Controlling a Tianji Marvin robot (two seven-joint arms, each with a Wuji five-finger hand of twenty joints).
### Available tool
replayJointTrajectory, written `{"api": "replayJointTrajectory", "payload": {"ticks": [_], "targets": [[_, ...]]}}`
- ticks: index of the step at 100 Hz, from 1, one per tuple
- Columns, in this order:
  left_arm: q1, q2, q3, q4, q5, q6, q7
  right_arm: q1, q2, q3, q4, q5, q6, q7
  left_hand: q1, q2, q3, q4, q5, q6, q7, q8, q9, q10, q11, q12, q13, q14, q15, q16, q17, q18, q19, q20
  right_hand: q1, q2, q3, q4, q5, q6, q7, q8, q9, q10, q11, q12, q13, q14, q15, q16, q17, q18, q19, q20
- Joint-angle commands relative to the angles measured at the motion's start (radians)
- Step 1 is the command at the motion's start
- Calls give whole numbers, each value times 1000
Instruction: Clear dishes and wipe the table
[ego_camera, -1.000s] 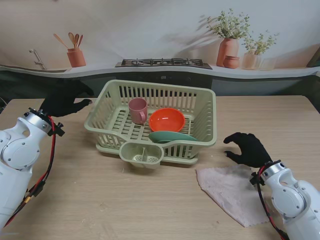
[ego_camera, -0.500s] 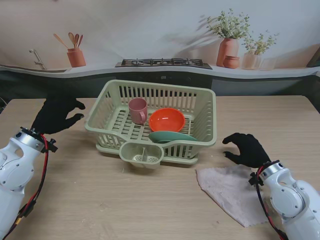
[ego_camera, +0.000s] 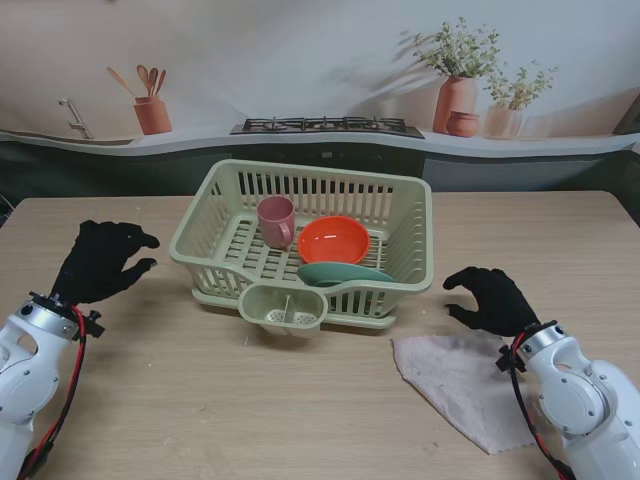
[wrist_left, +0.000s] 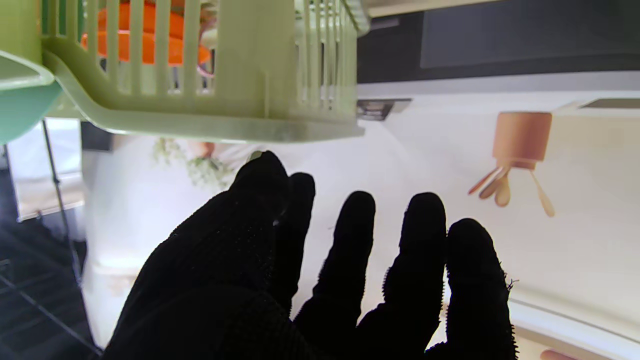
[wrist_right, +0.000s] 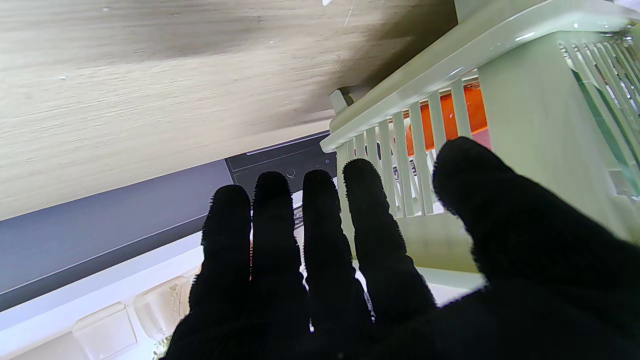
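Note:
A pale green dish rack (ego_camera: 408, 212) stands mid-table holding a pink cup (ego_camera: 276, 220), an orange bowl (ego_camera: 334, 240) and a teal plate (ego_camera: 340, 273). A beige wiping cloth (ego_camera: 455, 382) lies flat on the table to the rack's right, nearer to me. My right hand (ego_camera: 493, 300) hovers open at the cloth's far edge, holding nothing. My left hand (ego_camera: 100, 259) hangs open to the left of the rack, fingers spread and empty. The left wrist view shows the rack (wrist_left: 210, 75) with the bowl (wrist_left: 145, 40) behind its slats; the right wrist view shows the rack (wrist_right: 520, 115) too.
The rack's small cutlery cup (ego_camera: 284, 308) juts from its near side. Beyond the table runs a counter with a stove (ego_camera: 328, 126), a utensil pot (ego_camera: 152, 112) and potted plants (ego_camera: 458, 90). Bare wooden table (ego_camera: 200, 400) lies between my arms.
My left hand has drawn back from the rack's left rim toward me and lower. My right hand has barely shifted at the cloth's far edge.

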Motion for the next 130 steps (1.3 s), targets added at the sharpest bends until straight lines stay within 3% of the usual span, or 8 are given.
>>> {"api": "replayJointTrajectory", "payload": {"ticks": [1,15,61,130], "targets": [[31,-5,-4,-7,8,3,1,-7,2,-1,-7,-4,-2,16,17,30,-5,23,-18,0,-13,8,-17,-20,-3,-22,-29,-8,-9,-8,-17,-11,-18,-17,8,7,20,43,10,-5,4,0,7,-13,5,8,-8,-16,1,0,-15,-21,-11,12],[75,-11,-10,-24,3,14,21,-8,3,-1,-9,-4,-2,20,12,26,0,23,-6,8,-20,8,-9,-15,-4,-24,-24,1,-11,-8,-18,-6,-20,-21,8,7,20,43,9,-5,4,-1,6,-14,4,8,-9,-15,0,0,-15,-23,-11,12],[195,-29,-6,-126,-119,89,-70,-15,6,-2,-15,-11,4,38,-27,38,9,19,38,25,-66,9,11,1,-16,-31,-9,22,-10,-4,28,3,41,5,8,7,21,43,10,-3,4,-1,6,-13,5,8,-9,-15,1,0,-16,-21,-10,13],[253,-47,12,-148,-252,133,-96,-33,14,19,-32,-18,-12,78,-34,83,-48,27,71,41,-108,17,24,19,-13,-30,17,46,5,-6,91,17,79,41,6,1,24,43,11,-2,2,-2,6,-10,4,7,-10,-12,0,-1,-17,-18,-9,13]]}}
